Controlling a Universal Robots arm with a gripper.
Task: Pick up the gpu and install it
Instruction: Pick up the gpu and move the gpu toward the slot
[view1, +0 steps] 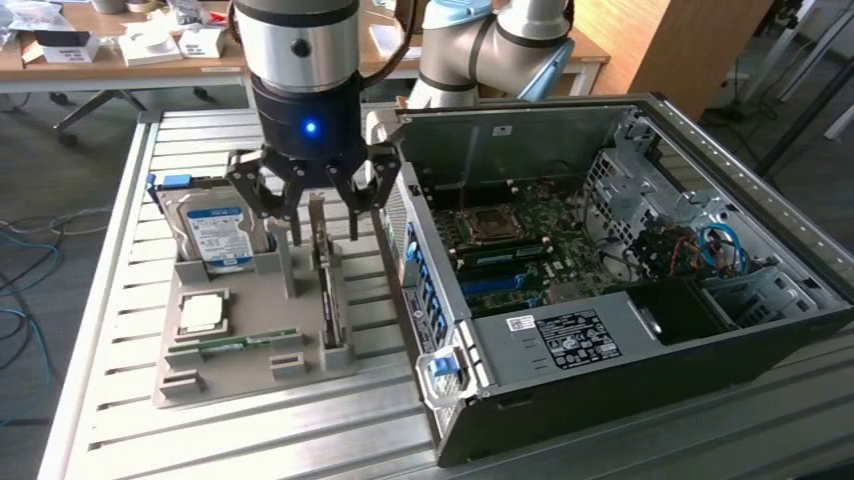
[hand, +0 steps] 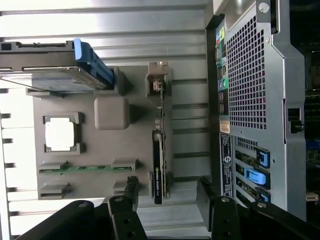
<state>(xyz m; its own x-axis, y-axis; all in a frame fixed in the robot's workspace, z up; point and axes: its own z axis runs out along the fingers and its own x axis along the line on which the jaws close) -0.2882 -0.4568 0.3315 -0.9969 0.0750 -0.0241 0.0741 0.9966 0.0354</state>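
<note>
Colour notes:
- table (view1: 100, 300): bare silver metal, ribbed in parallel slats.
- tray (view1: 247, 375), lower left of the exterior view: flat grey-beige.
- hard drive (view1: 218, 238): silver, blue-and-white label, blue strip on one edge.
- gpu (hand: 157, 170): black edge with small green lettering, tan-beige at the bracket end.
- memory stick (view1: 240, 343): green.
- processor (view1: 200, 313): pale silver square.
- gripper (view1: 318, 232): black.
- wrist (view1: 310, 127): black with a lit blue dot, silver band above.
- case (view1: 747, 335): dark grey outside, light grey inside.
- motherboard (view1: 534, 235): green.
- cables (view1: 714, 248): blue and red.
- label (view1: 567, 338): black, white print.
- rear grille (hand: 245, 75): fine dotted holes.
</note>
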